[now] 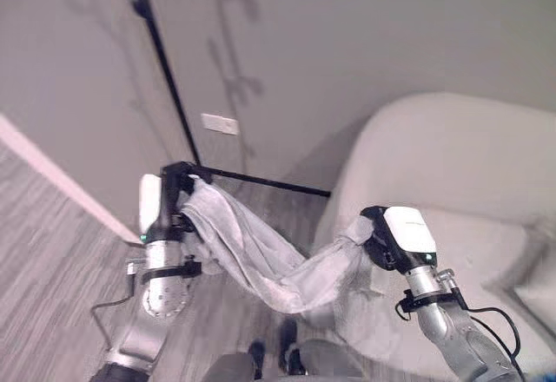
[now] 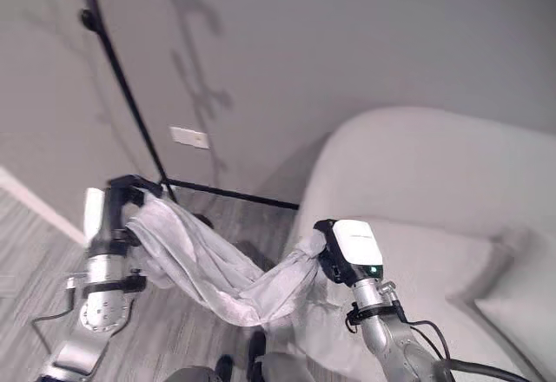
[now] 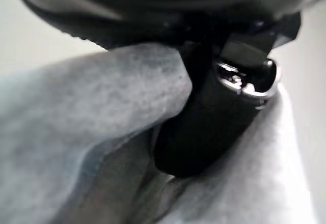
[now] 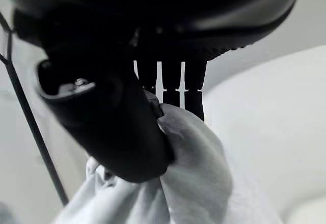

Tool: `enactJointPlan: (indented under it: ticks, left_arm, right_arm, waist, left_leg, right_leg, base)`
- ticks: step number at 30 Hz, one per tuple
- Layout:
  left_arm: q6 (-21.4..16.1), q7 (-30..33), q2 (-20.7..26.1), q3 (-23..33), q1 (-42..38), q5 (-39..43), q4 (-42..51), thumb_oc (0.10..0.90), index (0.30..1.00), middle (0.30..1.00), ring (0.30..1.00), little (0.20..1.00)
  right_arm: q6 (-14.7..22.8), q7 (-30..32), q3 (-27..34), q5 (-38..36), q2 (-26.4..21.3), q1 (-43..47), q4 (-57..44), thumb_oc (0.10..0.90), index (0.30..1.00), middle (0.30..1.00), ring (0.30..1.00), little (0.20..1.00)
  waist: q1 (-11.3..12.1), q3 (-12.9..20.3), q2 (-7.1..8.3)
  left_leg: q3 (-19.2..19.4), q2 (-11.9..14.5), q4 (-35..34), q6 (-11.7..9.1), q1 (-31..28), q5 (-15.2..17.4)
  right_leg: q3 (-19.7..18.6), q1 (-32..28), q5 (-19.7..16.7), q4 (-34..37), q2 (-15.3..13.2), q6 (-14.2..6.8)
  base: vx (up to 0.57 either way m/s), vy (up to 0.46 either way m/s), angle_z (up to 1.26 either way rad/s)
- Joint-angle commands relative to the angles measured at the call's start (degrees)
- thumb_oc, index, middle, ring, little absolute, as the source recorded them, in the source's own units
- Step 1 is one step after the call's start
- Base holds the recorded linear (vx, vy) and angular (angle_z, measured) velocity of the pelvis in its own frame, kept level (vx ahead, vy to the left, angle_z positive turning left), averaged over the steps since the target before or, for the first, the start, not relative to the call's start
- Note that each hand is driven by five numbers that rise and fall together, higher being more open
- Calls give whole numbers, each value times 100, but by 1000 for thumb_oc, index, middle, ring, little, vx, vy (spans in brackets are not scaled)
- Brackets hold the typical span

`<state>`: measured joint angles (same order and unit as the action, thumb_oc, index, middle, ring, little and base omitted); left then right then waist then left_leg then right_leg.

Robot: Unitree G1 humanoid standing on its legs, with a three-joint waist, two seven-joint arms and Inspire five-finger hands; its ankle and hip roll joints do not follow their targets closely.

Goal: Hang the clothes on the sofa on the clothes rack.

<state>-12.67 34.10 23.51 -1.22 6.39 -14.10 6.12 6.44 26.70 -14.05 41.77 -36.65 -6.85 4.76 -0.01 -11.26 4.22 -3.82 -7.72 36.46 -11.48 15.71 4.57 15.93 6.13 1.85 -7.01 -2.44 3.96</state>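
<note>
Pale grey upholstery covers the sofa (image 1: 452,165), which curves along the right side by the wall. The black clothes rack (image 1: 169,87) rises at the left, its low bar reaching toward the sofa. A light grey garment (image 1: 261,256) sags in mid-air between the two, off the cushions and beside the rack. The left robot hand (image 1: 174,187) is curled round one end near the pole; the right robot hand (image 1: 375,234) pinches the other end over the seat edge.
</note>
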Motion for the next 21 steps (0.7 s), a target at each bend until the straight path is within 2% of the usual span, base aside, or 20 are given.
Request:
enactJointPlan:
  ticks: [1, 2, 3, 4, 5, 6, 7, 8, 9, 10, 11, 12, 14, 15, 16, 19, 20, 21]
  left_arm:
    - [-671, 584, 149, 199, -329, -79, 289, 400, 300, 300, 300, 300]
    - [-667, 518, 85, 83, -404, 68, 232, 400, 300, 300, 300, 300]
    - [-655, 474, 74, -1, -434, 115, 222, 400, 300, 300, 300, 300]
    - [-653, 471, 75, -5, -443, 120, 217, 400, 300, 300, 300, 300]
    - [-661, 445, 124, -168, -507, 27, 237, 400, 300, 300, 300, 300]
    - [-662, 447, 124, -171, -511, 25, 233, 400, 300, 300, 300, 300]
    - [-666, 430, 163, -296, -583, -107, 228, 400, 300, 300, 300, 300]
    - [-681, 457, 134, -499, -676, -141, 207, 400, 300, 300, 300, 300]
    - [-689, 473, 125, -518, -696, -150, 181, 400, 300, 300, 300, 300]
    - [-688, 485, 114, -600, -707, -136, 190, 400, 300, 300, 300, 300]
    - [-680, 476, 203, -696, -733, -322, 195, 400, 300, 300, 300, 300]
    - [-691, 463, 214, -741, -748, -434, 208, 400, 300, 300, 300, 300]
    - [-693, 447, 221, -808, -772, -583, 183, 400, 300, 300, 300, 300]
    - [-633, 562, 374, -760, -851, -844, 136, 400, 300, 300, 300, 300]
    - [-626, 575, 373, -770, -855, -854, 136, 400, 300, 300, 300, 300]
    - [-488, 817, 650, -393, -1074, -1046, 128, 400, 300, 300, 300, 300]
    - [-340, 1224, 875, -129, -1497, -1284, -27, 400, 300, 300, 300, 300]
    - [-342, 1228, 876, -137, -1507, -1286, -35, 400, 300, 300, 300, 300]
  right_arm:
    - [263, 702, 294, -200, -208, 519, -265, 400, 300, 300, 300, 300]
    - [267, 738, 278, -250, -195, 511, -263, 400, 300, 300, 300, 300]
    - [265, 733, 245, -264, -186, 543, -250, 400, 300, 300, 300, 300]
    - [264, 734, 245, -266, -186, 550, -241, 400, 300, 300, 300, 300]
    - [307, 704, 209, -263, -210, 601, -239, 400, 300, 300, 300, 300]
    - [308, 704, 212, -264, -210, 601, -238, 400, 300, 300, 300, 300]
    - [320, 699, 197, -252, -247, 655, -205, 400, 300, 300, 300, 300]
    - [319, 758, 140, -231, -283, 709, -120, 400, 300, 300, 300, 300]
    - [323, 773, 140, -228, -287, 713, -101, 400, 300, 300, 300, 300]
    - [316, 807, 119, -231, -315, 719, -102, 400, 300, 300, 300, 300]
    - [351, 805, 115, -236, -377, 707, -135, 400, 300, 300, 300, 300]
    - [388, 792, 142, -247, -384, 670, -176, 400, 300, 300, 300, 300]
    - [415, 771, 223, -232, -403, 575, -195, 400, 300, 300, 300, 300]
    - [355, 842, 478, -215, -409, 430, -202, 400, 300, 300, 300, 300]
    - [348, 839, 490, -212, -408, 415, -218, 400, 300, 300, 300, 300]
    - [68, 1111, 1089, -25, -362, 256, -340, 400, 300, 300, 300, 300]
    - [-139, 1370, 1547, 155, -374, 245, -406, 400, 300, 300, 300, 300]
    - [-140, 1367, 1555, 155, -371, 240, -410, 400, 300, 300, 300, 300]
  waist:
    - [-19, 550, 258]
    - [4, 540, 310]
    - [36, 525, 327]
    - [42, 534, 338]
    - [106, 532, 306]
    - [108, 533, 323]
    - [115, 560, 279]
    - [122, 568, 248]
    - [128, 564, 234]
    - [130, 549, 248]
    - [132, 541, 200]
    - [86, 577, 133]
    - [26, 648, 49]
    - [-55, 778, -32]
    - [-44, 780, -18]
    - [-121, 941, 37]
    - [-191, 965, 64]
    - [-177, 966, 70]
  left_leg:
    - [861, 983, 196, 646, -622, -75]
    - [1182, 1401, -134, 740, -440, 12]
    - [1247, 1476, -491, 785, -368, 138]
    - [1263, 1458, -542, 795, -395, 137]
    - [1103, 1468, -1763, 797, -518, 134]
    - [1113, 1446, -1828, 800, -545, 91]
    - [990, 1563, -2409, 692, -584, -149]
    - [792, 2019, -2969, 501, -482, -666]
    - [794, 2038, -3134, 467, -559, -773]
    - [579, 2235, -3212, 425, -530, -902]
    - [200, 2385, -3260, 310, -597, -1020]
    - [97, 2389, -3341, 266, -723, -925]
    - [157, 2385, -3527, 206, -922, -861]
    - [203, 2216, -3707, 190, -1131, -765]
    - [217, 2194, -3723, 205, -1143, -767]
    - [393, 1804, -3949, 359, -1402, -642]
    - [526, 1561, -4012, 591, -1592, -495]
    - [537, 1556, -4015, 593, -1596, -492]
  right_leg:
    - [-238, -857, -187, 862, -127, -643]
    - [-63, -1000, -147, 970, -233, -689]
    - [-26, -1053, -146, 1036, -275, -730]
    - [-30, -1056, -150, 1047, -290, -739]
    - [-78, -1081, -125, 1040, -321, -846]
    - [-80, -1076, -128, 1038, -340, -848]
    - [-113, -1108, -91, 1015, -356, -911]
    - [-199, -1219, 35, 992, -501, -1001]
    - [-197, -1210, 51, 967, -477, -979]
    - [-291, -1233, 99, 933, -576, -1021]
    - [-469, -1252, 162, 825, -644, -1076]
    - [-506, -1261, 165, 776, -668, -1108]
    - [-504, -1308, 170, 759, -708, -1172]
    - [-541, -1315, 15, 776, -905, -1298]
    - [-547, -1319, 3, 788, -928, -1316]
    - [-674, -1256, -169, 807, -1251, -1463]
    - [-827, -1058, -247, 420, -1449, -1505]
    - [-840, -1048, -237, 408, -1456, -1508]
  base:
    - [131, -7, 105]
    - [131, 52, 67]
    - [134, 68, 63]
    - [138, 203, 74]
    - [100, 157, 44]
    - [146, 259, 13]
    - [171, 328, -21]
    - [170, 309, -33]
    - [162, 334, -25]
    - [114, 301, -30]
    - [152, 433, -36]
    - [108, 301, -73]
    - [154, 331, -63]
    - [192, 430, -33]
    - [161, 403, -21]
    - [103, 386, -2]
    - [55, 296, -9]
    - [89, 424, -12]
